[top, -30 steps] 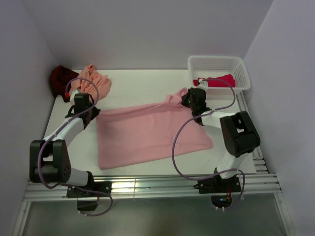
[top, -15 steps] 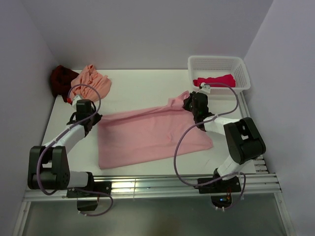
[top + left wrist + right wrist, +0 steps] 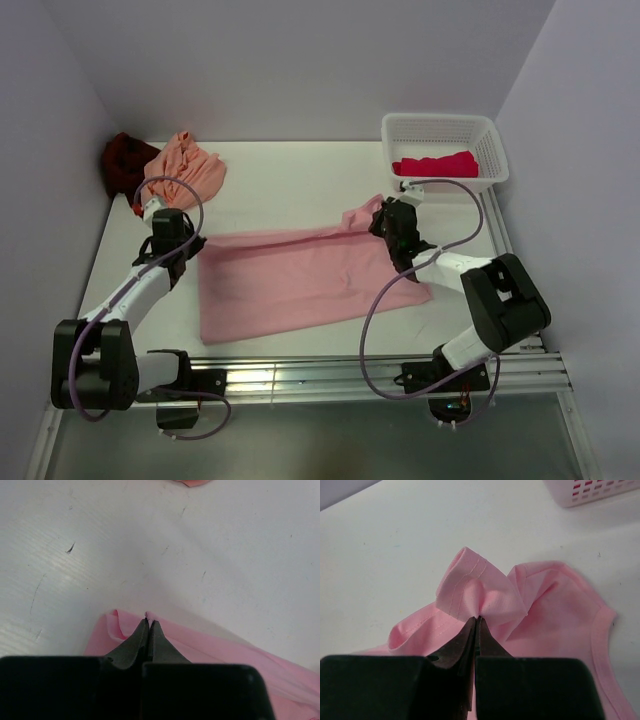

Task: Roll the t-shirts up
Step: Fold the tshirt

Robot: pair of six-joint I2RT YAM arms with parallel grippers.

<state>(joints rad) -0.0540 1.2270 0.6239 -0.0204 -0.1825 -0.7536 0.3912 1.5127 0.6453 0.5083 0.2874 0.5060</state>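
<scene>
The light pink t-shirt lies spread across the middle of the bench. The left hand is clenched on its far-left corner, and the right hand is clenched on a bunched fold at its far-right end. The peach-orange t-shirt and the dark maroon t-shirt sit crumpled together at the bench's far-left corner, and the bright red t-shirt lies in the white basket
</scene>
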